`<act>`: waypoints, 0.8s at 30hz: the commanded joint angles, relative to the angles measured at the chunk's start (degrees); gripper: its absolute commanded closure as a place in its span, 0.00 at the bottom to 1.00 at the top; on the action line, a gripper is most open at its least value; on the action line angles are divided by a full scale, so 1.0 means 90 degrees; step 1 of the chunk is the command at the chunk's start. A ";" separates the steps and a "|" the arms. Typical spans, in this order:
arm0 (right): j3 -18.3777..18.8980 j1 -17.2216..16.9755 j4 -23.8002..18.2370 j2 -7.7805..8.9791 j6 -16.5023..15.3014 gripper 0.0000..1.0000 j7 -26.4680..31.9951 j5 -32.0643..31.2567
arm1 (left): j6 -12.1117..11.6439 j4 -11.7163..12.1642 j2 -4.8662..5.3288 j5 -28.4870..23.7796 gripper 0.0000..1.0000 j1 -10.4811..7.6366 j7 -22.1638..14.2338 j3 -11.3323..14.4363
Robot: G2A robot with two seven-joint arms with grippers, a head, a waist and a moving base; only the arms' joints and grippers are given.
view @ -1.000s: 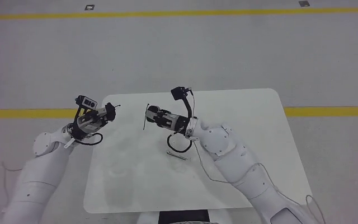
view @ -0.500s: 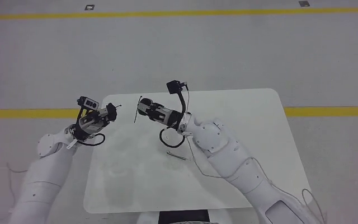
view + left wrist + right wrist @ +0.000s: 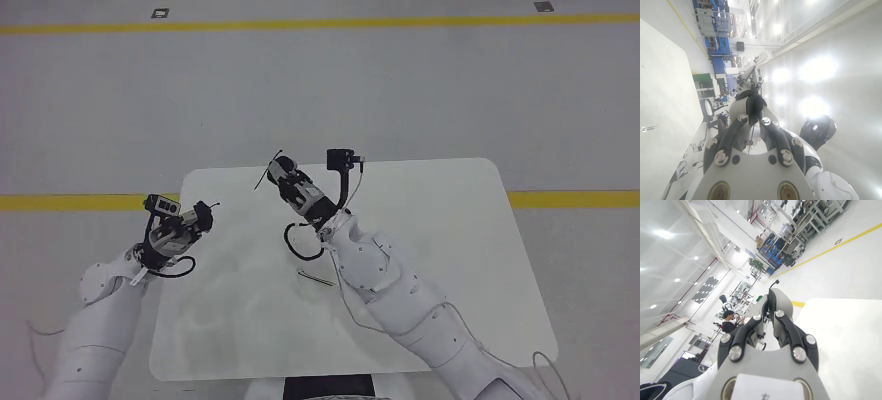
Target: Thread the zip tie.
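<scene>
1. The left gripper [image 3: 753,102] is over the table's [image 3: 450,300] left edge. Its jaws are pressed together on a black zip tie, its thin end sticking out past the fingers.
2. The right gripper [image 3: 769,298], near the far left corner, pinches a black zip tie [image 3: 266,174]. Its wrist view shows the tip poking past the fingers; the top view shows the slanted length.
3. Count: two held zip ties, plus one thin dark strip [image 3: 316,279] lying near the table's middle, too small to name.
</scene>
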 commanded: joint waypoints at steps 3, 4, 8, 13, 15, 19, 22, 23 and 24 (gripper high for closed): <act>-0.0136 0.0004 0.0057 -0.0054 0.0136 1.00 -0.0344 -0.0372 | 0.0000 0.0129 -0.0465 0.0384 1.00 -0.0165 -0.0005 -0.0289; -0.0164 0.0009 0.0080 -0.0069 0.0146 1.00 -0.0405 -0.0416 | 0.0000 0.0163 -0.0561 0.0487 1.00 -0.0203 -0.0021 -0.0357; -0.0322 0.0053 0.0264 -0.0132 0.0084 1.00 -0.0567 -0.0602 | 0.0000 0.0416 -0.0961 0.0795 1.00 -0.0329 -0.0064 -0.0570; -0.0329 0.0057 0.0282 -0.0137 0.0063 1.00 -0.0578 -0.0601 | 0.0000 0.0436 -0.0989 0.0807 1.00 -0.0336 -0.0077 -0.0583; -0.0329 0.0057 0.0282 -0.0137 0.0063 1.00 -0.0578 -0.0601 | 0.0000 0.0436 -0.0989 0.0807 1.00 -0.0336 -0.0077 -0.0583; -0.0329 0.0057 0.0282 -0.0137 0.0063 1.00 -0.0578 -0.0601 | 0.0000 0.0436 -0.0989 0.0807 1.00 -0.0336 -0.0077 -0.0583; -0.0329 0.0057 0.0282 -0.0137 0.0063 1.00 -0.0578 -0.0601 | 0.0000 0.0436 -0.0989 0.0807 1.00 -0.0336 -0.0077 -0.0583; -0.0329 0.0057 0.0282 -0.0137 0.0063 1.00 -0.0578 -0.0601 | 0.0000 0.0436 -0.0989 0.0807 1.00 -0.0336 -0.0077 -0.0583; -0.0329 0.0057 0.0282 -0.0137 0.0063 1.00 -0.0578 -0.0601 | 0.0000 0.0436 -0.0989 0.0807 1.00 -0.0336 -0.0077 -0.0583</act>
